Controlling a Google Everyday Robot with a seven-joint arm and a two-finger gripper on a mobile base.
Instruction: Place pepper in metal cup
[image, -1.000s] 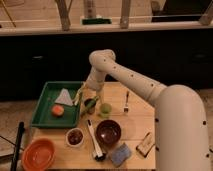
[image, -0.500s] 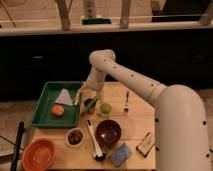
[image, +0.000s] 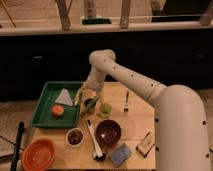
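Observation:
The pepper (image: 89, 104) is small, dark green and glossy. It lies across the top of the dark metal cup by the tray's right edge. My gripper (image: 86, 98) is right at the pepper, reaching down over it from above. The small white bowl has a pale rim and a dark reddish inside. It stands on the table nearer the front, below and left of the pepper, apart from the gripper.
A green tray (image: 42, 117) on the left holds an orange ball (image: 58, 110) and a white wedge (image: 64, 96). A light green cup (image: 105, 109), maroon bowl (image: 108, 132), black-handled brush (image: 94, 144), fork (image: 126, 102), blue sponge (image: 120, 153), small box (image: 145, 145) and orange bowl (image: 39, 154) lie around.

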